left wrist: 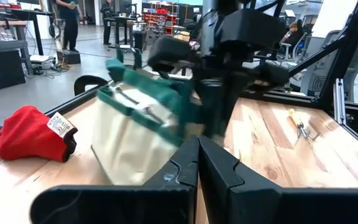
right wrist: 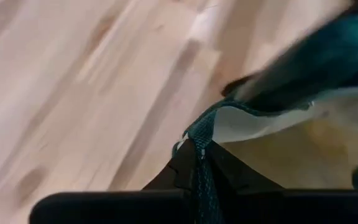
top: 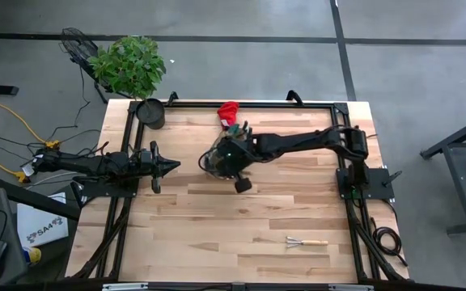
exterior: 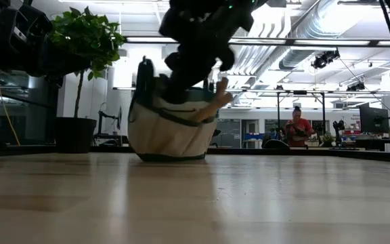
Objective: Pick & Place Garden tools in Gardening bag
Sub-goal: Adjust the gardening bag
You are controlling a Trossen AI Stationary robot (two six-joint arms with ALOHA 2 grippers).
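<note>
The tan gardening bag (top: 217, 158) with dark green trim stands mid-table, tilted in the low view (exterior: 171, 132), its bottom on the wood. A wooden handle (exterior: 217, 100) sticks out of its mouth. My right gripper (right wrist: 196, 152) reaches in from the table's right and is shut on the bag's green trim. A red glove (top: 229, 110) lies at the far edge behind the bag. A wooden-handled mini rake (top: 307, 242) lies near the front right. My left gripper (top: 170, 166) waits shut, level, to the left of the bag, touching nothing. My right gripper pinches the green trim at the bag's rim (right wrist: 199, 134) between its two fingers. It comes slanting down from the table's right. The tan wall (right wrist: 260, 121) hangs off the pinched trim. The bag is tilted, with its bottom (exterior: 171, 157) on the table.
A black pot (top: 150, 113) with a leafy plant stands at the far left corner. A black frame rail (top: 281, 103) runs along the table's far edge. People (exterior: 298, 130) move in the room beyond. Bare wood lies between the bag and the rake.
</note>
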